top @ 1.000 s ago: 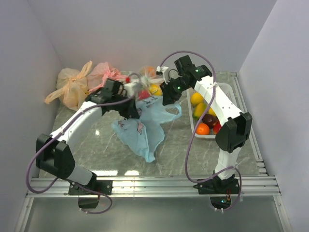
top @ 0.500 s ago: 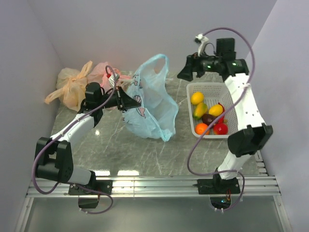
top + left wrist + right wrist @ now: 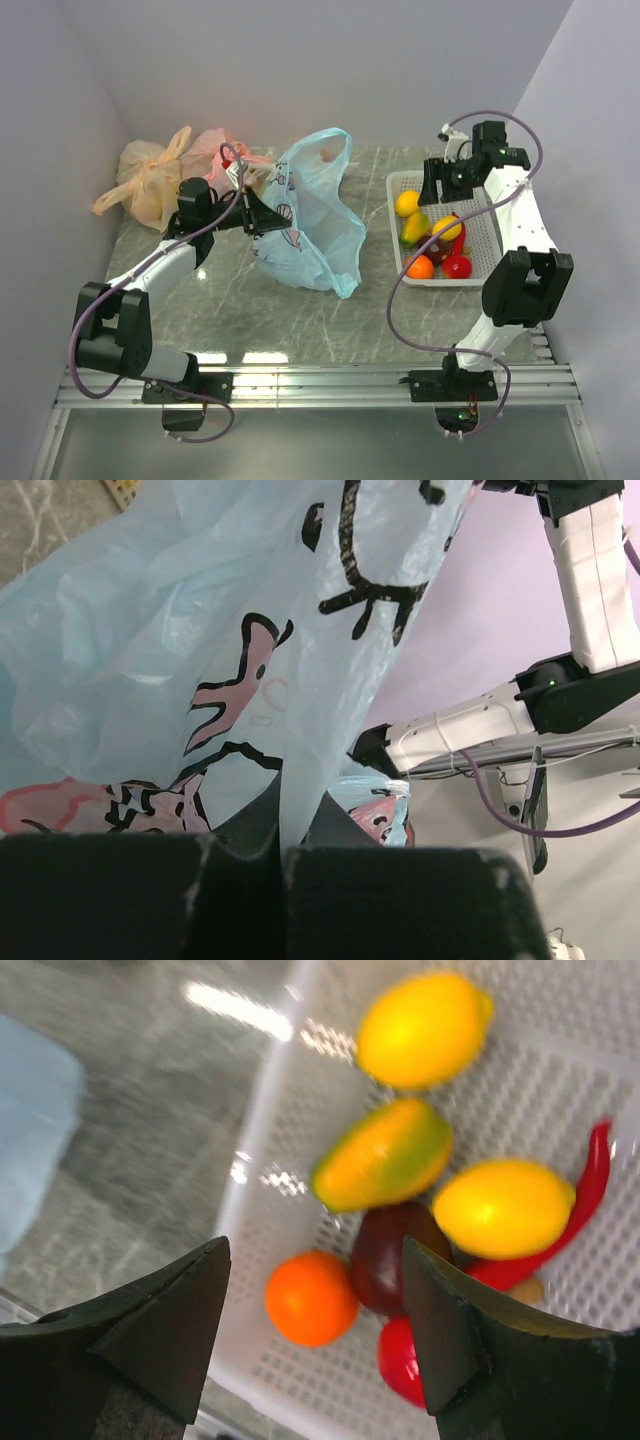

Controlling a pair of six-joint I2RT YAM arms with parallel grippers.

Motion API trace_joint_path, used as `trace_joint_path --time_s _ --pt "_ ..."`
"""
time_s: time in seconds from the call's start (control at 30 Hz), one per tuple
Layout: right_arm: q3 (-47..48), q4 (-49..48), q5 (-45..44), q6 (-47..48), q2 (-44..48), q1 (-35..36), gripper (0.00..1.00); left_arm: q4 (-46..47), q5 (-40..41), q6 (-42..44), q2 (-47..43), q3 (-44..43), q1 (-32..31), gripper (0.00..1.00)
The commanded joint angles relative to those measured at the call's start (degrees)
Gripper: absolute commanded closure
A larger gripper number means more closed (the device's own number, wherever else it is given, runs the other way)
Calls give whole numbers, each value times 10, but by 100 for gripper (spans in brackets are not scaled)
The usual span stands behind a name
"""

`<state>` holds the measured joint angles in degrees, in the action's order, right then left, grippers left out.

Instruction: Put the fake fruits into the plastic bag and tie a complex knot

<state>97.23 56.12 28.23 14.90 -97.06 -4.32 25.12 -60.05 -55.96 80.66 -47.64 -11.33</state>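
The light blue plastic bag with cartoon prints is held up over the middle of the table, one handle loop standing at its top. My left gripper is shut on its left edge; in the left wrist view the film runs down between my closed left gripper. My right gripper is open and empty above the white basket. In the right wrist view my open right gripper hangs over an orange ball, a dark purple fruit, a red one and yellow pieces.
The basket also holds a lemon, a green-yellow mango and a red chili. A pink bag and a peach bag lie at the back left. Walls close in on three sides.
The left gripper lifted the blue bag off the table and holds it up. The right gripper left the bag, swung right and came down over the basket.
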Motion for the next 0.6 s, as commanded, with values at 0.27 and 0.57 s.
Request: trace_joint_path --time_s 0.27,0.57 --pt "-62 -65 -132 -139 -85 13 23 -25 5 62 4 -9 1 100" --pt "-78 -102 -199 -187 -146 36 19 -40 15 75 0 -6 1 100"
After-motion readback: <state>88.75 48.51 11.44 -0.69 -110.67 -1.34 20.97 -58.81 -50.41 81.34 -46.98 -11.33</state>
